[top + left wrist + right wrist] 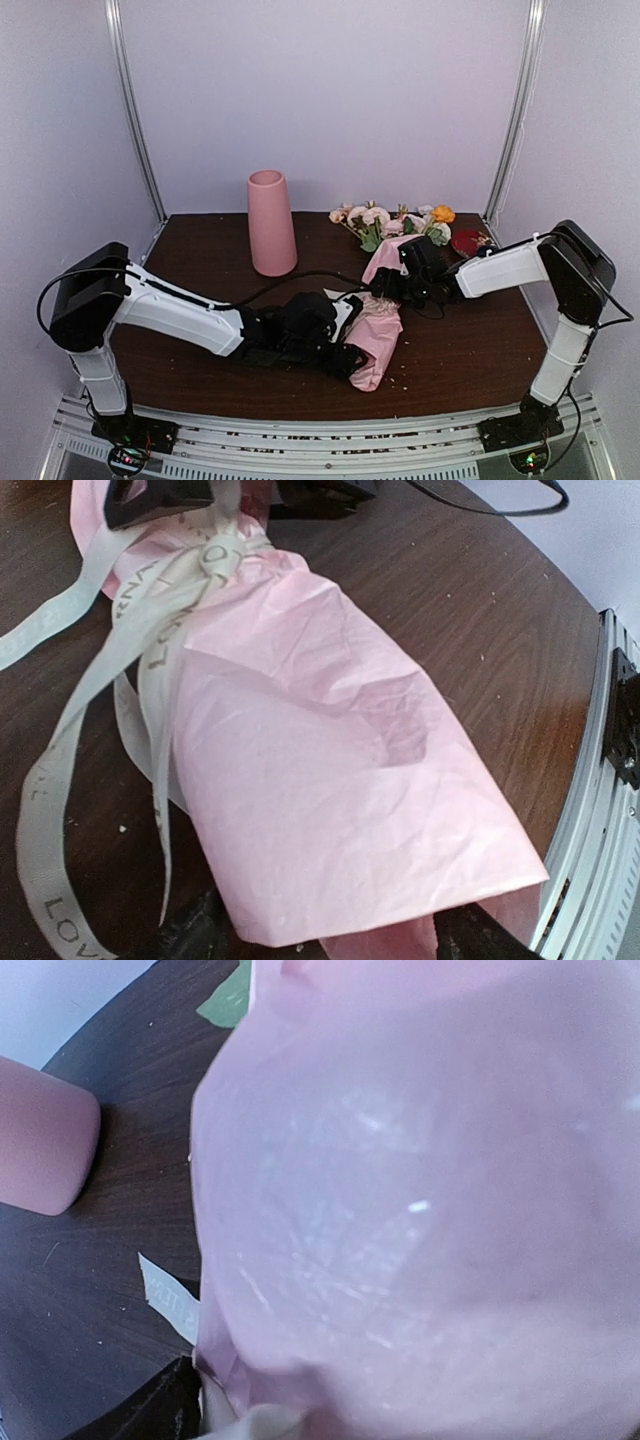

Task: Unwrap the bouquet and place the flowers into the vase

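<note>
Top view: the bouquet [382,318] lies on the bench [200,255] right of centre. Its flowers [385,218] point at the back edge and its wrapped end is near the front edge. The vase [271,222] stands upright at back left-centre, apart from the bouquet, with bare bench on its left. The left gripper [352,352] is at the paper's lower end and the right gripper [385,288] at its middle. Left wrist view: the left gripper [335,940] has its fingers [190,932] spread to either side of the pink paper's [340,780] open end. The cream ribbon [150,630] is knotted and its tails trail on the bench. The bench's metal edge rail [590,810] is close on the right. Right wrist view: blurred paper [420,1210] fills the frame with the vase [40,1145] at left. This gripper is open.
</note>
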{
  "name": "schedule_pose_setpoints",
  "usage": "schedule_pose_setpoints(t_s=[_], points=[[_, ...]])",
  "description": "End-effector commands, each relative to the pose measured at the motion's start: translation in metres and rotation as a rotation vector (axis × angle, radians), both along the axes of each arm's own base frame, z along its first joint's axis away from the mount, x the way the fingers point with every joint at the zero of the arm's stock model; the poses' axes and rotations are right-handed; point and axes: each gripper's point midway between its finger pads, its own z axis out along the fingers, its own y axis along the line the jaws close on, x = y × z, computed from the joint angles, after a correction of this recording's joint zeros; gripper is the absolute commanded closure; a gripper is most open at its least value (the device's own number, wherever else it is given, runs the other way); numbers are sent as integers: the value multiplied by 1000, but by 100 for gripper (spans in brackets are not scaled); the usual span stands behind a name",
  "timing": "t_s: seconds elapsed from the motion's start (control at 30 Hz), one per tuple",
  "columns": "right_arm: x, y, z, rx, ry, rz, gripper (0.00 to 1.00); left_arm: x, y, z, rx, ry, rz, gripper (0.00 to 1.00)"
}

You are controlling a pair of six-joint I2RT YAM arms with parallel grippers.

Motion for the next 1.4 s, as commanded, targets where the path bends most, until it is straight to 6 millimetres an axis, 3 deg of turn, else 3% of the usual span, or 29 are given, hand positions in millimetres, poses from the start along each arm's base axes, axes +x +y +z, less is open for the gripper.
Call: schedule_pose_setpoints(t_s=[0.0,0.2,0.33,0.4,0.57,0.73,0.87,1.03,1.17,1.37], points=[[-4,42,1,62,4,149,11,-10,-28,14,-84,-7,-51,29],[-8,76,5,116,-8,206,11,-19,-28,3,-43,-5,-58,34],[-9,84,14,111,-13,234,9,-22,-21,6,-28,-27,-43,35],[-7,80,30,88,-39,227,8,-21,-15,16,-29,-46,-29,33],[-8,51,108,5,-202,200,4,-15,11,69,-71,-129,18,16],[-19,25,142,-126,-258,202,6,6,54,103,-70,-192,130,6],[-28,16,135,-187,-261,197,8,26,89,119,-97,-224,247,2],[-39,31,114,-201,-235,235,16,49,118,110,-103,-174,373,2],[-41,49,96,-279,-227,268,29,61,121,97,-104,-116,396,8],[-30,35,76,-379,-206,162,45,76,119,82,-106,-50,446,14]])
